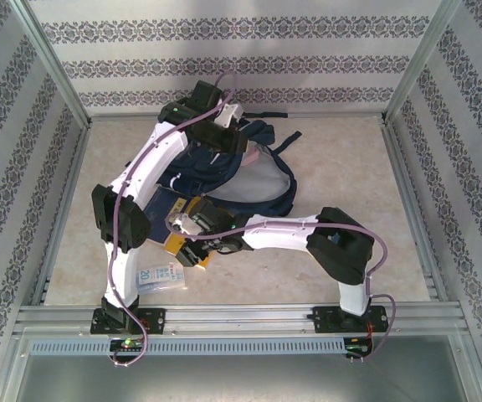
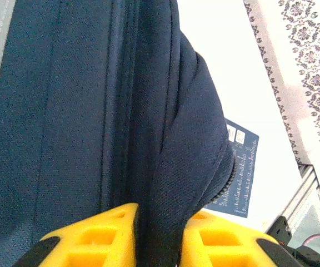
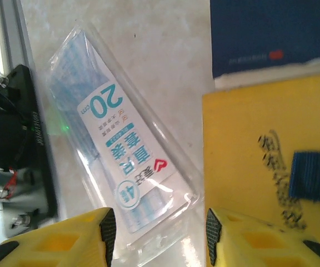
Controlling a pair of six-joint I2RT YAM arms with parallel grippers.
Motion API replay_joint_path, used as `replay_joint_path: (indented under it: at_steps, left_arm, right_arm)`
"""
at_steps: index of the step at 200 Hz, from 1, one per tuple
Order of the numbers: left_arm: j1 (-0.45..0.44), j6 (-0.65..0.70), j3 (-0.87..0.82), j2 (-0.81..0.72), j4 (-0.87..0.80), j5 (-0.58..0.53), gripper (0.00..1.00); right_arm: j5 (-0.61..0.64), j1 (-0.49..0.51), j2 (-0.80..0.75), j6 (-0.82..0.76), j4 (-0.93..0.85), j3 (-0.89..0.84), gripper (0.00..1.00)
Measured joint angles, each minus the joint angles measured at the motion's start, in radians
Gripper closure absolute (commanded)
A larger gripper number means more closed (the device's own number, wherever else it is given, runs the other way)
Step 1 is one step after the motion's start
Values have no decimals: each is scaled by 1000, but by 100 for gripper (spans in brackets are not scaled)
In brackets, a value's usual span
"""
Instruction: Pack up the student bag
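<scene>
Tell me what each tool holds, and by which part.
The left tool pinches a navy fabric fold of the student bag; the right tool is open, holding nothing.

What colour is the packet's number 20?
Teal, on the clear plastic packet; right wrist view shows best.

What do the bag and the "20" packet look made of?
The student bag: matte navy woven fabric; the weave and stitched seams show where the left hand pinches a fold. The packet: probably clear glossy plastic film, given glare and crinkles, over a printed insert, likely paper.
</scene>
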Motion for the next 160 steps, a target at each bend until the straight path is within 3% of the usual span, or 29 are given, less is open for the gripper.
replay_joint_path:
  at_steps: [49, 90, 160]
  left_arm:
    - [0, -13, -33, 0, 29, 0, 96]
    - [0, -15, -33, 6, 32, 7, 97]
    - [2, -26, -33, 16, 37, 31, 99]
  right_arm:
    - [-138, -11, 77, 222, -158, 82, 54]
    - [-238, -31, 145, 361, -221, 105, 54]
    - [-274, -36, 212, 445, -261, 192, 65]
